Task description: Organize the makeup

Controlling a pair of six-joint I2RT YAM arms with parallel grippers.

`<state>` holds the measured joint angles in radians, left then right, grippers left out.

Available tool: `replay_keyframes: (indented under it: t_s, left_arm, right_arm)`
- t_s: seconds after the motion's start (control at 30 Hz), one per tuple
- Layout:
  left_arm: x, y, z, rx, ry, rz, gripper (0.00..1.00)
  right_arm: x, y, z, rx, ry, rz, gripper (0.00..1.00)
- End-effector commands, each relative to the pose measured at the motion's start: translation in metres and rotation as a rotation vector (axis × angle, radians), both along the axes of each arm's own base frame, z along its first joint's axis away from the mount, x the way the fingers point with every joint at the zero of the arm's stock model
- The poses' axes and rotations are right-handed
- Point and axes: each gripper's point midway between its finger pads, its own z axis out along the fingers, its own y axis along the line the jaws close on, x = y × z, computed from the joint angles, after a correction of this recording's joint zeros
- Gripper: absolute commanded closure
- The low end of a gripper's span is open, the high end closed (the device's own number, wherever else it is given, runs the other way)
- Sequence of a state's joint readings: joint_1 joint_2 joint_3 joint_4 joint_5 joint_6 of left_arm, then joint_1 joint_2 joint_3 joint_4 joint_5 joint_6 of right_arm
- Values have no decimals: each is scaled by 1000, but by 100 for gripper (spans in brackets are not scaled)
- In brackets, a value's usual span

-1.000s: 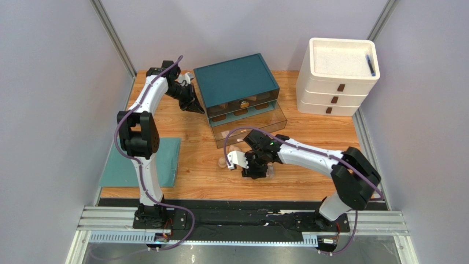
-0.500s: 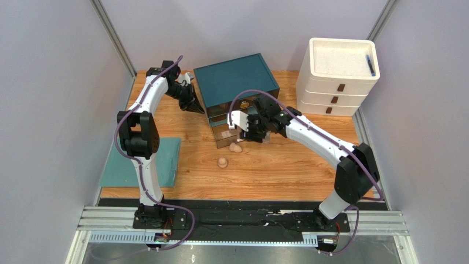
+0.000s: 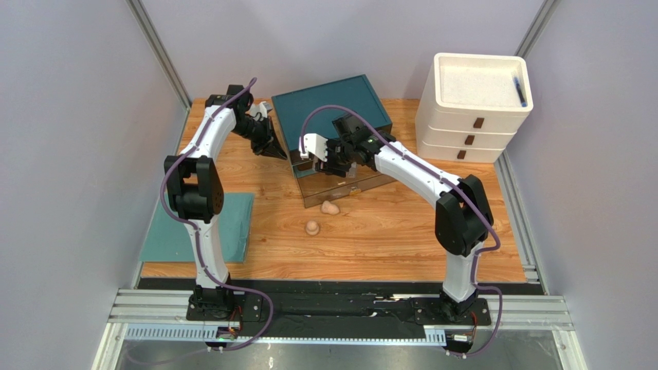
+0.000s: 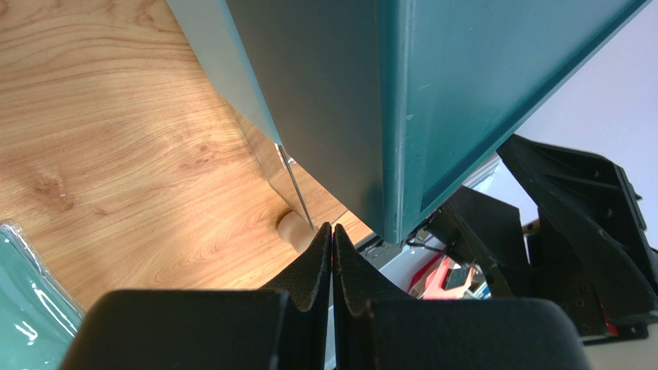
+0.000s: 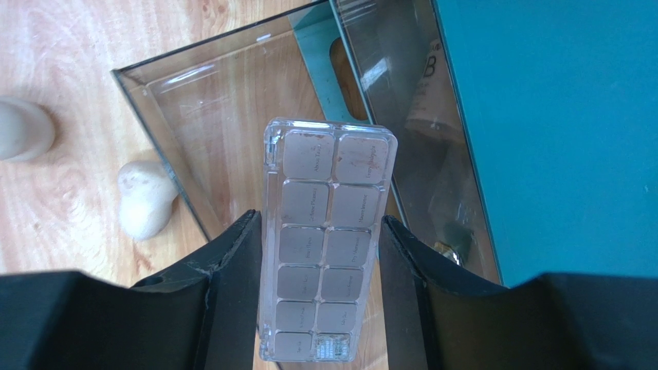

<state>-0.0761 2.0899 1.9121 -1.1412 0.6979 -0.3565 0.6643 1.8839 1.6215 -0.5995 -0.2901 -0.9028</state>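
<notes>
My right gripper (image 5: 320,231) is about half open around the flat palette (image 5: 324,231) of brownish squares and holds it above the pulled-out clear drawer (image 5: 224,131) of the teal organizer (image 3: 332,112). In the top view the gripper (image 3: 332,163) hides the palette. Two beige sponges (image 3: 330,208) (image 3: 312,227) lie on the wood in front of the drawer; they also show in the right wrist view (image 5: 145,196) (image 5: 19,127). A brown-tinted bottle (image 5: 432,116) lies in the drawer above. My left gripper (image 3: 275,150) is shut and empty, its tips (image 4: 332,231) by the organizer's left side.
A white three-drawer unit (image 3: 467,127) stands at the back right with a blue pen (image 3: 520,91) on its top tray. A teal mat (image 3: 232,223) lies at the left. The organizer's teal wall (image 4: 432,92) is close to my left fingers.
My right arm has carried the palette from the table's near middle back to above the open clear drawer. The two sponges are now uncovered. The left arm has not moved.
</notes>
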Motion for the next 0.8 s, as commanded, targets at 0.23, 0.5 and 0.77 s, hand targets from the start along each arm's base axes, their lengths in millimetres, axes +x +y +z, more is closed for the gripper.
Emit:
replay_keyframes:
  t_s: [0.23, 0.5, 0.77]
  left_arm:
    - [9, 3, 15, -3, -57, -10, 96]
    - [10, 5, 16, 8, -66, -4, 96]
    - [10, 5, 18, 7, -73, -2, 95]
  right_arm:
    - [21, 29, -1, 122, 4, -53, 86]
    - [20, 31, 2, 178, 13, -93, 31]
    - [4, 18, 32, 241, 10, -158, 29]
